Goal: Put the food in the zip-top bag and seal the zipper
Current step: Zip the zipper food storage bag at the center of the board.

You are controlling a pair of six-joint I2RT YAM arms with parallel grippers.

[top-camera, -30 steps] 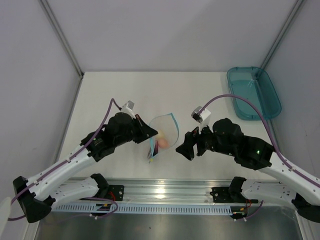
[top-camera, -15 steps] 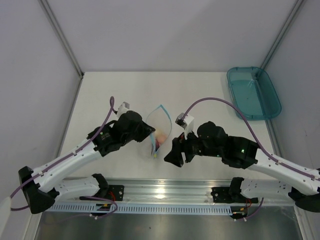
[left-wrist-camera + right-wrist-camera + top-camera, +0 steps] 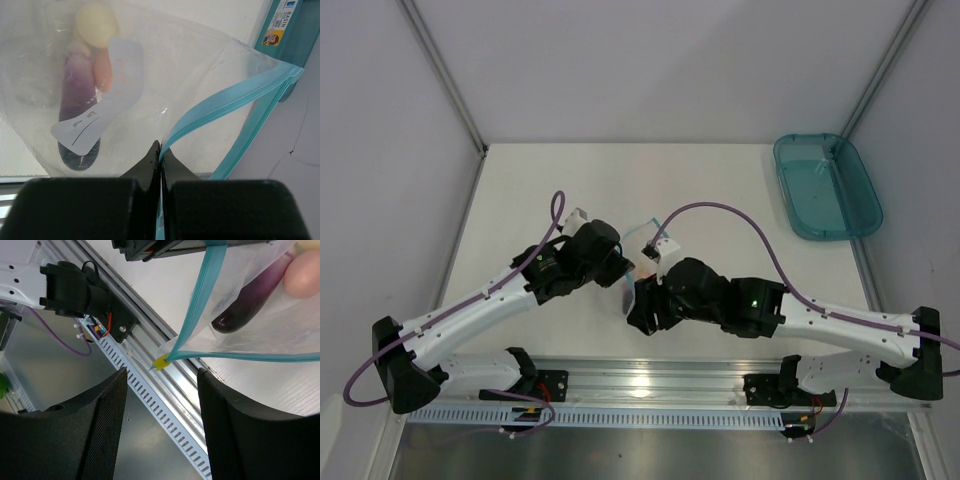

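Near edge of the desk [image 3: 520, 190]: arms [image 3: 720, 300] hide most of the bag [image 3: 200, 75]; left gripper [image 3: 159, 148] pinches its zipper [image 3: 230, 96], right gripper [image 3: 160, 380] open.

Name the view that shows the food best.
Left wrist: the food, three pieces, shows through the zip-top bag. Right wrist catches only part of each; top external, almost nothing.

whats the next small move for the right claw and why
Probably ease the right claw forward and shut it on the zipper corner by the yellow tab. The food is inside the zip-top bag, the left claw pinches the strip, the mouth gapes, and the tab sits just ahead of the open fingers, untouched.
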